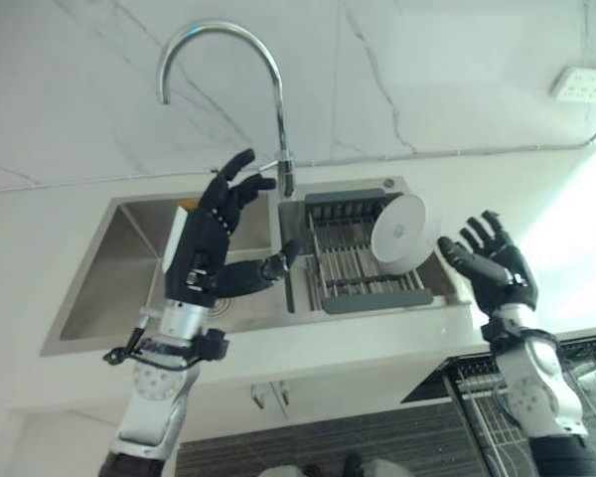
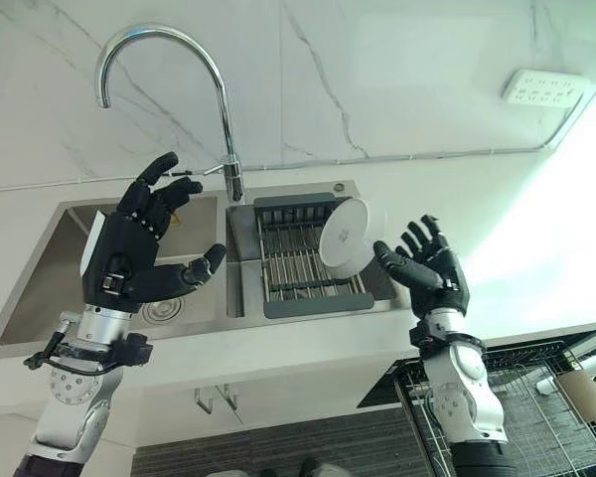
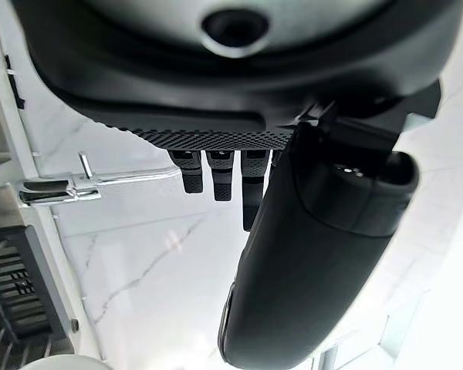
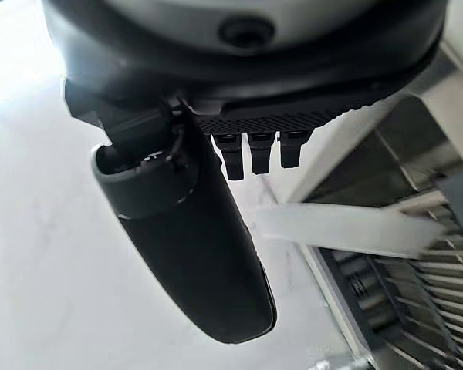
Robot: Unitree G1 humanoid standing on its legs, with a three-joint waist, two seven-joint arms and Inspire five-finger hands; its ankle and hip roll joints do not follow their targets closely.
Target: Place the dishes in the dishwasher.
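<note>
From my head I see the white plate (image 1: 405, 231) leaning in the sink rack (image 1: 363, 260), my left hand (image 1: 211, 241) and right hand (image 2: 432, 266) open and empty, and my wrist views show straight fingers (image 4: 251, 153), so a clumsy grab could tip it.

Plate (image 1: 404, 231) upright in rack (image 1: 363, 260) in sink's (image 1: 119, 273) right basin, faucet (image 1: 240, 87) behind, dishwasher rack (image 2: 536, 397) lower right

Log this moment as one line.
left hand open, over sink | right hand open, near plate | plate in rack
</note>
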